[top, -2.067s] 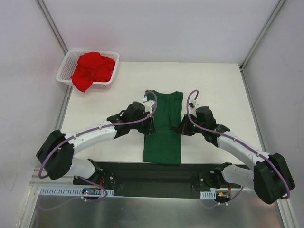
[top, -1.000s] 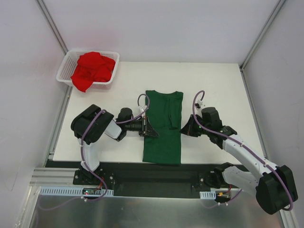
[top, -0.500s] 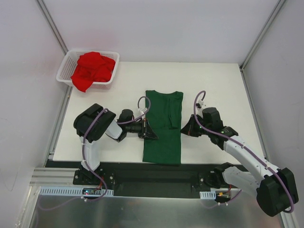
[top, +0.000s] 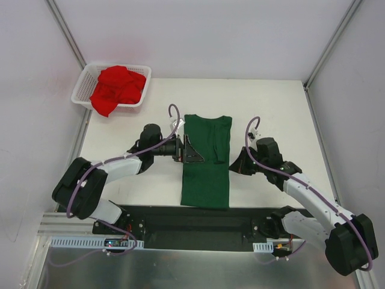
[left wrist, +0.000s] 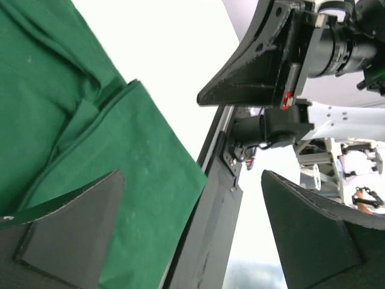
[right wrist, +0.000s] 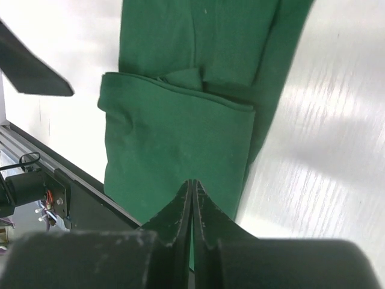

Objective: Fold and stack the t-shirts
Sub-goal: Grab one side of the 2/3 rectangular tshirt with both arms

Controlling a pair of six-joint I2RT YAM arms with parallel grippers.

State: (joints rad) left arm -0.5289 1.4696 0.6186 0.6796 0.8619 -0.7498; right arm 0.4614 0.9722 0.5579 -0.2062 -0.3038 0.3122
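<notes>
The left gripper (top: 190,152) is hovering, fingers spread wide, over the dark green t-shirt's (top: 207,174) left edge, likely lining up a fold. The right gripper (top: 236,162), fingers pressed together on nothing, is idling just beside the opposite edge. The red t-shirt (top: 117,87) is lying well beyond the left gripper, in the white mesh basket (top: 77,95).

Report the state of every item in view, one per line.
green t-shirt: flat on the table, sides folded in, a narrow strip
red t-shirt: crumpled in the basket, unfolded
basket: upright, holding the red t-shirt
left gripper: open, at the green t-shirt's left edge
right gripper: shut, at its right edge
</notes>
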